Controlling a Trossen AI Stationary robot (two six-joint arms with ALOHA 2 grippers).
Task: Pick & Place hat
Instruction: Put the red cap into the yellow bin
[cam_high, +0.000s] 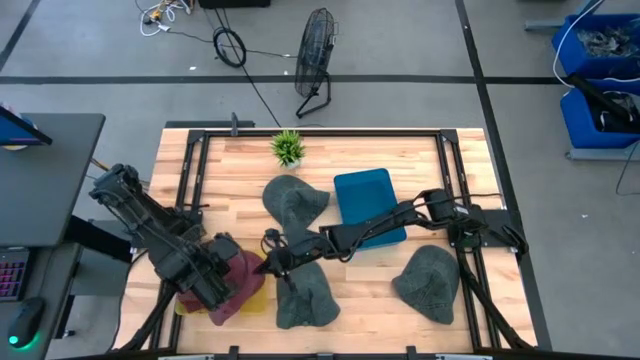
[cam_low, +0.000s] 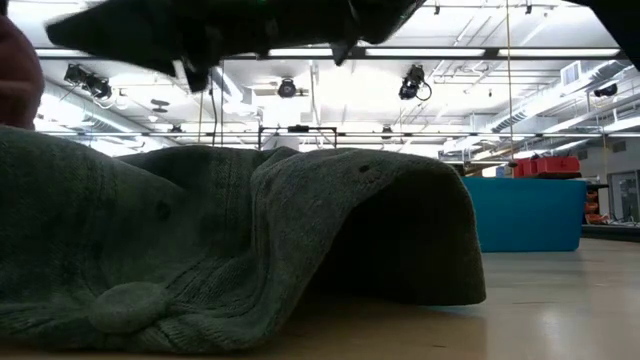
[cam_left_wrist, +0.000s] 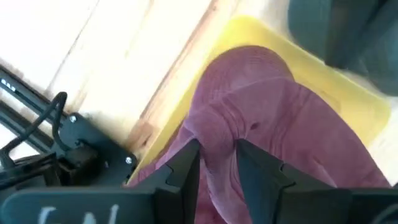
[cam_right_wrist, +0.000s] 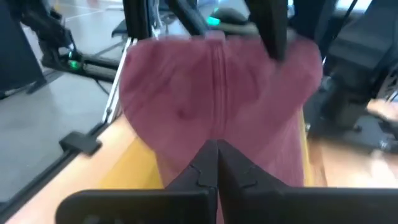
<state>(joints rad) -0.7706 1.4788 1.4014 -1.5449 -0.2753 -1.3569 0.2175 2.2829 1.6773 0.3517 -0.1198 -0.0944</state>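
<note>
A grey hat (cam_low: 230, 250) fills the low view, lying slumped right in front of the lens, with the blue bin (cam_low: 528, 213) behind it at right.

From above, the maroon hat (cam_high: 237, 285) hangs at the lower left of the frame, above a yellow tray (cam_high: 184, 305) at the table's (cam_high: 360, 290) front edge. Our left gripper (cam_left_wrist: 216, 163) holds it up, fingers (cam_left_wrist: 185, 163) pinched on a fold of the maroon knit with only a narrow gap between them. Our right gripper (cam_high: 272, 262) reaches across from the right to the hat's edge; in its wrist view the fingers (cam_right_wrist: 200, 167) are pressed shut tip to tip, and we cannot tell whether any cloth is caught there.

Three grey hats lie on the table: centre, lower centre and lower right (cam_high: 428, 283).

To do this step well, we judge the left pinch should hold enough knit not to slip, and keep the hat up so the tray stays put. The right arm should keep clear of the lift path and of the grey hat below it.
</note>
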